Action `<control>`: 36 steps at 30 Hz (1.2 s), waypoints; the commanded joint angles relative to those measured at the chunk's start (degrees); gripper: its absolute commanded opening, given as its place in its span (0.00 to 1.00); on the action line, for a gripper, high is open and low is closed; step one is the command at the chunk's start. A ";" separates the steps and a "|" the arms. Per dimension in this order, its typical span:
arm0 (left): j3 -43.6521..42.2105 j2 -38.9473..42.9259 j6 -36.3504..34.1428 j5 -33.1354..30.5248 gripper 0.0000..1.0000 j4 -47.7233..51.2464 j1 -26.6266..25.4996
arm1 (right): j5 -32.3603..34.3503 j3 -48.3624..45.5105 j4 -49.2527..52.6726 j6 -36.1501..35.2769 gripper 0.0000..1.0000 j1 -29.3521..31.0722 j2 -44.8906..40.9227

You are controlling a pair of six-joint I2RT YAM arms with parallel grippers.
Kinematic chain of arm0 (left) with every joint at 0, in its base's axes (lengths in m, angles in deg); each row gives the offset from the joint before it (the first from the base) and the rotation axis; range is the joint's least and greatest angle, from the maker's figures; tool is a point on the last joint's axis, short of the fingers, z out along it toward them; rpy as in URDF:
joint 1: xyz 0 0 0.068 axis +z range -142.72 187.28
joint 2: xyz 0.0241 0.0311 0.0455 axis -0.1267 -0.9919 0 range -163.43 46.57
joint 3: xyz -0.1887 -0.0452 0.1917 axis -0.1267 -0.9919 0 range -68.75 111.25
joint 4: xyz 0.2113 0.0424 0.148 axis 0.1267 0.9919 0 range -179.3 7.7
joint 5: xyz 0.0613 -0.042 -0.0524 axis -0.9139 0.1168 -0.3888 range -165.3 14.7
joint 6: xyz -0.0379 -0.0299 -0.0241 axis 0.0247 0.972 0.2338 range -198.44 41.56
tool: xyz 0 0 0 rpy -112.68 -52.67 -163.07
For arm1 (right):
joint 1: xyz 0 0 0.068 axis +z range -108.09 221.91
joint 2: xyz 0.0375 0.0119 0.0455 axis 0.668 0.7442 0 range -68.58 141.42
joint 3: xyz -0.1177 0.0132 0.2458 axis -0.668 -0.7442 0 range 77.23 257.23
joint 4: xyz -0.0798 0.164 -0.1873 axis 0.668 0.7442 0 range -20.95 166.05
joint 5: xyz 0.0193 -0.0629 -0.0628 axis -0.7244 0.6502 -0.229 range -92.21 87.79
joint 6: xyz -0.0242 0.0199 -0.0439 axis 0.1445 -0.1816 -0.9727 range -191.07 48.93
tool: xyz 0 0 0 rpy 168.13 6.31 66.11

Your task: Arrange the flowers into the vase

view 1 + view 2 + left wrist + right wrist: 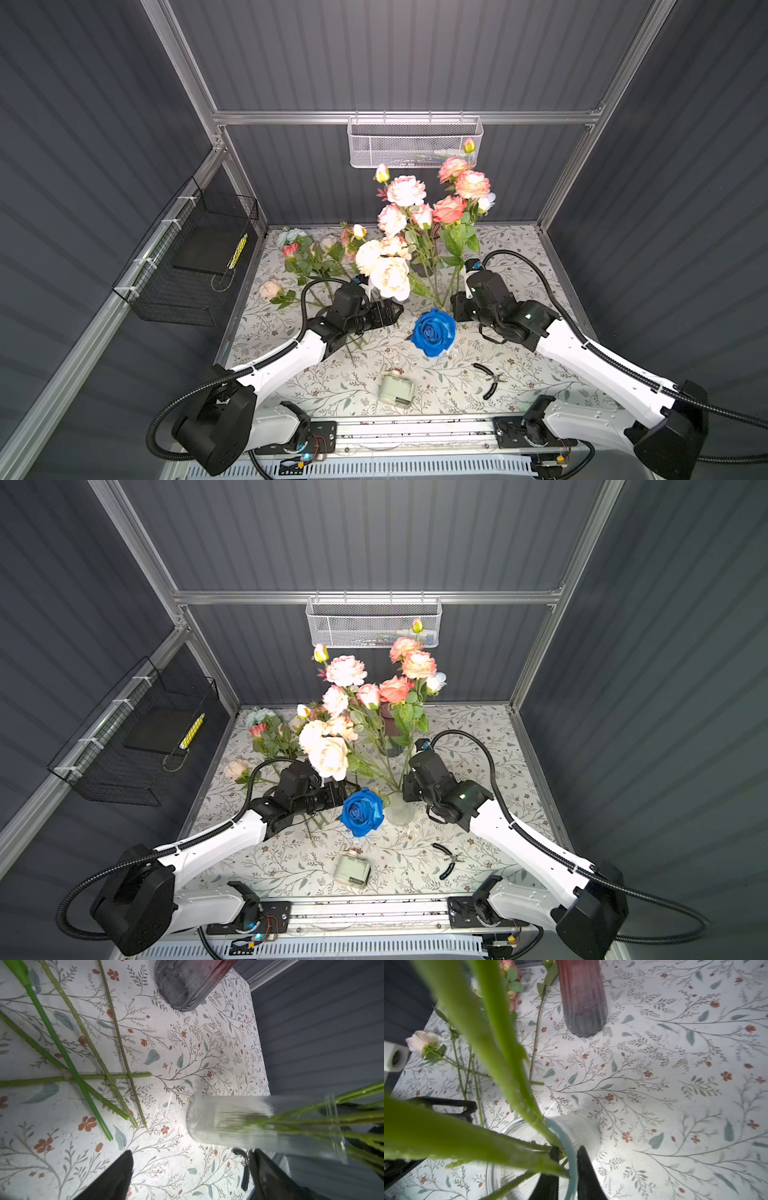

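Flowers (395, 688) stand bunched in a clear vase (399, 809) mid-table in a top view; other flowers (307, 259) lie loose far left. In the left wrist view the left gripper (193, 1157) gapes wide, holding nothing, near the vase. In the right wrist view the right gripper (568, 1149) pinches the vase rim beside green stems (508, 1064).

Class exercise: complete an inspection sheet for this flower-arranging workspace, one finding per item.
Surface: floral-print table cover.
Job's things: clear vase holds several flowers; blue rose close by; loose flowers lie far left.
Clutter: pliers, small white box, dark vase.
Grippers: right gripper pinches the clear vase's rim; left gripper open, empty.
Cables: black hoses arch over the table cover.
Surroundings: white mesh basket behind, black wire basket left.
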 commanded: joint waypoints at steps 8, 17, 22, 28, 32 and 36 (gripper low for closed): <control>2.26 2.82 -2.95 -1.78 0.90 4.81 -0.27 | -3.56 -0.98 -5.38 -5.32 0.00 -18.10 4.24; 2.43 3.66 -3.66 -2.97 0.90 6.93 -0.22 | -5.03 4.87 -9.52 -7.86 0.00 -27.76 13.31; 3.04 3.41 -3.85 -3.34 0.90 7.77 -0.27 | -5.78 10.65 -8.63 -8.43 0.00 -30.58 19.31; 3.75 3.15 -4.02 -3.85 0.90 8.47 -0.26 | -6.50 18.14 -6.01 -9.01 0.00 -31.75 25.84; 3.85 3.08 -3.93 -3.98 0.90 8.60 -0.27 | -7.52 19.31 -5.99 -8.38 0.00 -32.26 27.44; 4.01 2.97 -3.99 -4.04 0.90 8.69 -0.27 | -8.29 19.57 -5.99 -8.01 0.07 -32.33 27.58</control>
